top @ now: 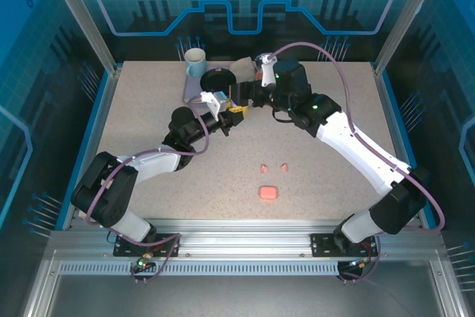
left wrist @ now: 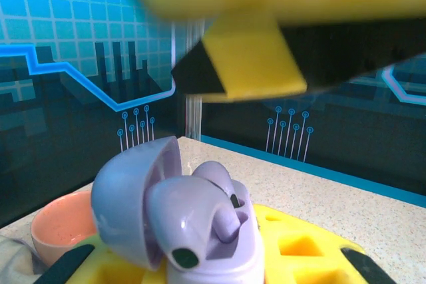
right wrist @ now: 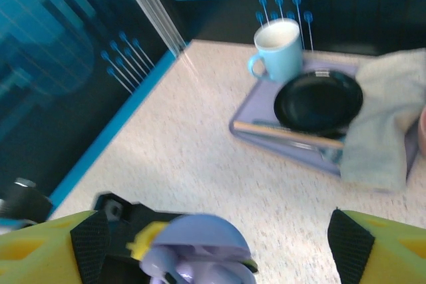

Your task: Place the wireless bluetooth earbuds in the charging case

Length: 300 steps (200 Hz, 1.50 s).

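Left gripper (top: 226, 115) clamped on open lavender case (left wrist: 213, 264), held toward the worktop's far edge. Lavender earbuds (left wrist: 200, 214) sit in it, lid up (seating hard to judge). Right gripper (top: 246, 100) wide open, empty, directly over the case. Pink earbuds (top: 265, 167) lie loose toward the near edge by the pink case (top: 268, 193). The free right arm looks better placed.
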Each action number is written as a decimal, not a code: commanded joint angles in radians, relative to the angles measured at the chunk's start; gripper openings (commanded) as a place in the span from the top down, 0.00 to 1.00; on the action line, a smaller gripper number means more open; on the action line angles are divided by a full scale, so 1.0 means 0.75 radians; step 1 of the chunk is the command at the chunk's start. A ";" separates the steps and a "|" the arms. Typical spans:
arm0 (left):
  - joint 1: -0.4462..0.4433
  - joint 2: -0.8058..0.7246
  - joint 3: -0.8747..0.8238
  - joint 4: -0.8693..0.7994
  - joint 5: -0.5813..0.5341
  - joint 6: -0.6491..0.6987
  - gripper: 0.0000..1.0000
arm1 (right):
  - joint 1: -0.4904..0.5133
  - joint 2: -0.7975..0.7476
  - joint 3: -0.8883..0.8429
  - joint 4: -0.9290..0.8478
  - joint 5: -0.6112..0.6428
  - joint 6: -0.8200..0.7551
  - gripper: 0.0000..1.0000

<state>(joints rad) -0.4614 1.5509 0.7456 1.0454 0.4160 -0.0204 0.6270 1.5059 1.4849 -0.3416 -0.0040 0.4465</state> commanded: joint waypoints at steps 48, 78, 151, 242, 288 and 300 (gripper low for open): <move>-0.015 0.007 0.045 0.053 0.028 0.019 1.00 | -0.006 0.042 0.022 -0.100 -0.024 -0.027 0.12; -0.014 0.011 0.047 0.054 0.028 0.020 1.00 | -0.008 0.030 -0.001 -0.088 -0.025 -0.021 0.12; -0.014 0.017 0.051 0.057 0.036 0.015 1.00 | -0.018 -0.119 -0.046 0.009 -0.088 0.001 0.10; -0.013 0.017 0.074 0.050 0.040 0.024 1.00 | -0.006 -0.012 0.045 -0.175 -0.154 -0.080 0.08; -0.013 0.020 0.077 0.048 0.041 0.027 1.00 | -0.005 0.033 0.066 -0.192 -0.147 -0.088 0.07; -0.013 0.018 0.074 0.048 0.041 0.027 1.00 | -0.008 0.035 0.062 -0.188 -0.138 -0.084 0.07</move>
<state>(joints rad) -0.4633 1.5574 0.7738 1.0443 0.4175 -0.0196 0.6273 1.5234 1.4982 -0.4606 -0.0986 0.3992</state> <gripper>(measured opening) 0.238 0.930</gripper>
